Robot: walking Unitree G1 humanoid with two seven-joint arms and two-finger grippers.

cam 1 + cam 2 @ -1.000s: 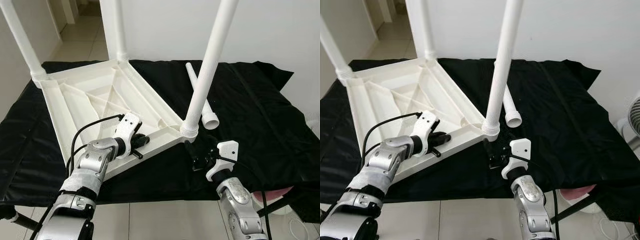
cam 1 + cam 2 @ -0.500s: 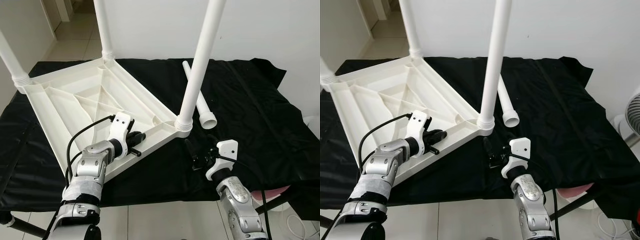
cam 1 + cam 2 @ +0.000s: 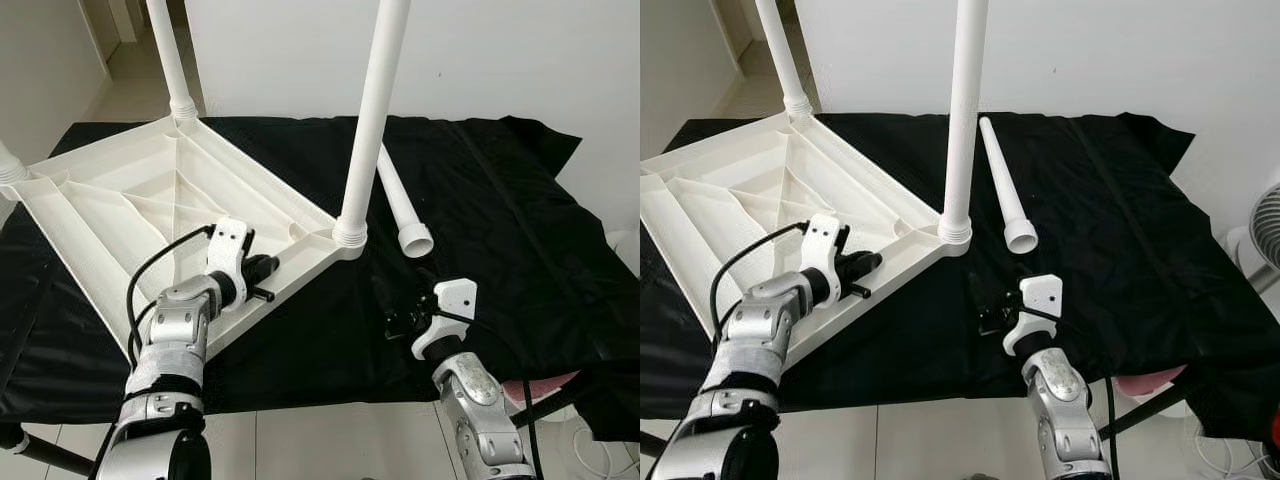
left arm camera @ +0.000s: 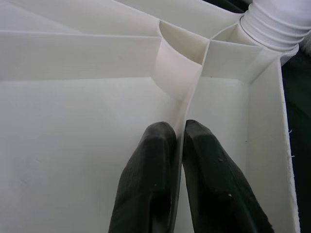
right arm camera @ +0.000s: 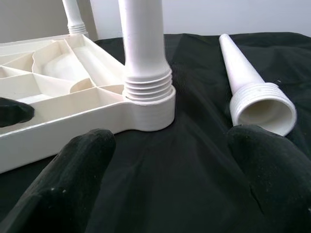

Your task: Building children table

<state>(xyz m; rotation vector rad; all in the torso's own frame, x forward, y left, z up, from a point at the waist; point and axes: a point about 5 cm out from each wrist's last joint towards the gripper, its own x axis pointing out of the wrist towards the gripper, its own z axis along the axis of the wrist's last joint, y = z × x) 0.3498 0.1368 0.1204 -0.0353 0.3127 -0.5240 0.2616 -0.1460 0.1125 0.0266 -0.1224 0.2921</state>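
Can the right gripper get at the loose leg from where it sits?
Probably yes. The right gripper is open over the black cloth, and the loose leg lies just ahead, threaded end toward it, nothing between. The screwed-in leg stands off to one side.

white ribbed plastic tabletop (image 3: 120,215): moulded, smooth, faint sheen.
white plastic legs (image 3: 372,110): smooth tubes, ridged threaded collars.
loose white tapered plastic leg (image 3: 1002,195): matt, hollow threaded end.
black cloth (image 3: 500,230): creased, slightly glossy fabric.
left pincer (image 4: 179,160): matt black rubbery fingers.
silver robot arms (image 3: 180,325): brushed metal, white plastic housings.
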